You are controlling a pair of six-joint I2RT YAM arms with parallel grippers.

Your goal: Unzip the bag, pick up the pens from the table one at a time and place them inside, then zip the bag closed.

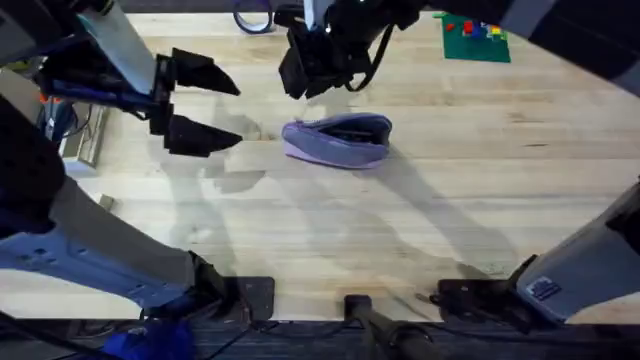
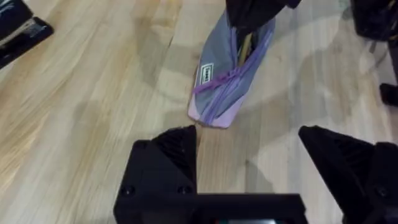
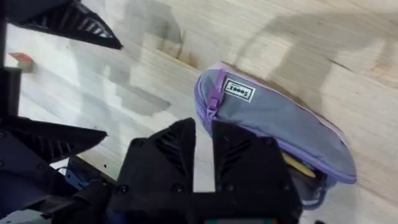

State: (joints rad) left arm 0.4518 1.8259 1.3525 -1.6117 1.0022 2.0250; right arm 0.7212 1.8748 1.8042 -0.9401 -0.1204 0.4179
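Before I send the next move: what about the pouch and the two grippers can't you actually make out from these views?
- Pouch contents: the bag lies open; something yellowish shows at the opening in both wrist views, but no pen can be identified.
- Zipper slider: only a purple pull tab near the label in the wrist views; overhead too small.
- Right gripper: fingers nearly together, nothing visible between them; overhead, the arm hides them.
- Left gripper: open beside the bag, apart from it.
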